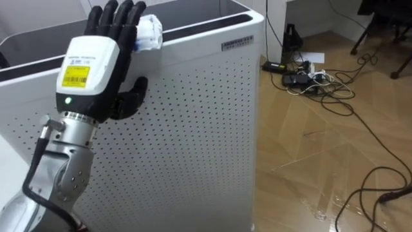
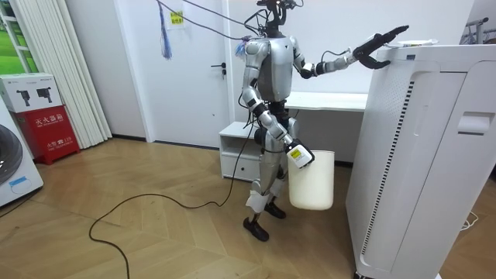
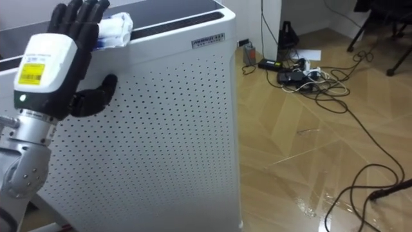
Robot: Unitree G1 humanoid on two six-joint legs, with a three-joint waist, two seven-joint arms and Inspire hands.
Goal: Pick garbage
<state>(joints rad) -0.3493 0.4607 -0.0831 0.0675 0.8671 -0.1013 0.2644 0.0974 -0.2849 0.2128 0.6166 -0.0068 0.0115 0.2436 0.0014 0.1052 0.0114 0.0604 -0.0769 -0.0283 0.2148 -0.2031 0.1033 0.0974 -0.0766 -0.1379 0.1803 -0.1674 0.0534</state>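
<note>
A crumpled white wad of garbage (image 1: 149,32) lies on the top edge of a tall white perforated appliance (image 1: 193,129). My left hand (image 1: 96,64) is raised against that edge, open, with straight fingers touching the wad's near side and the thumb spread on the appliance's wall. In the room view I stand beside the appliance (image 2: 418,139) with the left arm stretched to its top. My right hand (image 2: 298,157) hangs low at my side, shut on the rim of a white bin (image 2: 311,182).
A power strip and tangled cables (image 1: 302,77) lie on the wooden floor beyond the appliance, and a black cable (image 1: 380,187) loops at the right. Behind me stand a white desk (image 2: 333,101) and a low cabinet (image 2: 236,147).
</note>
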